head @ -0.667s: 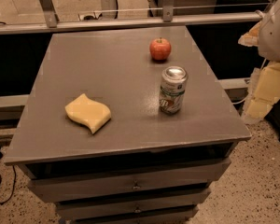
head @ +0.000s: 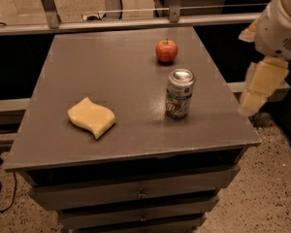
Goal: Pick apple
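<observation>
The apple [head: 166,50] is small, round and red with a short stem. It stands on the far right part of the grey table top [head: 111,76]. My gripper [head: 262,87] hangs off the table's right edge, to the right of the can and nearer than the apple. It is well apart from the apple and touches nothing. The white arm body [head: 281,25] is above it at the upper right.
A green-and-white drink can [head: 180,93] with a silver top stands upright just in front of the apple. A wavy yellow sponge [head: 91,117] lies on the left front part. The table has drawers [head: 140,193] below its front edge. A metal rail [head: 136,23] runs behind it.
My gripper has shifted slightly left, toward the table's right edge. The apple, can and sponge have not moved.
</observation>
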`<state>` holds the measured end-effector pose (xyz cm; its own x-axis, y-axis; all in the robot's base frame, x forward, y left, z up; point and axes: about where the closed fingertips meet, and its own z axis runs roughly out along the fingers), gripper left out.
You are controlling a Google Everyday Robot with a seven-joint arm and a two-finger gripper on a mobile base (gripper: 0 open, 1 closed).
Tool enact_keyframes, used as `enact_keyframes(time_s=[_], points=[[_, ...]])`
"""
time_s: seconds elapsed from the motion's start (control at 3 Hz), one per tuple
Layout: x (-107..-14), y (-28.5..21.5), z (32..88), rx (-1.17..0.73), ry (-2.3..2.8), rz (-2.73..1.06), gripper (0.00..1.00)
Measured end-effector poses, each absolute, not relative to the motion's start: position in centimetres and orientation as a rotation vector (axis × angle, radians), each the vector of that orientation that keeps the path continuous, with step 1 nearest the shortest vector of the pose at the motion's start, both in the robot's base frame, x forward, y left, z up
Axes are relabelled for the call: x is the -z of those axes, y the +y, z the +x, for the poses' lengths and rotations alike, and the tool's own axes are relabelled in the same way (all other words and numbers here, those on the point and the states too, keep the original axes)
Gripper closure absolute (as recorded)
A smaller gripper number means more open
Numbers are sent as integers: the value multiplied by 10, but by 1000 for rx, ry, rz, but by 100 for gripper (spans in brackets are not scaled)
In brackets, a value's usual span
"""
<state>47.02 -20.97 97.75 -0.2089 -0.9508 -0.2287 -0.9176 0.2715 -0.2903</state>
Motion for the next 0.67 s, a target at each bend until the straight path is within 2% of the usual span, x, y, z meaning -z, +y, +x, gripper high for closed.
enact_keyframes(time_s=[0.67], points=[[-961,-216,573,175,2075,-1678,0]])
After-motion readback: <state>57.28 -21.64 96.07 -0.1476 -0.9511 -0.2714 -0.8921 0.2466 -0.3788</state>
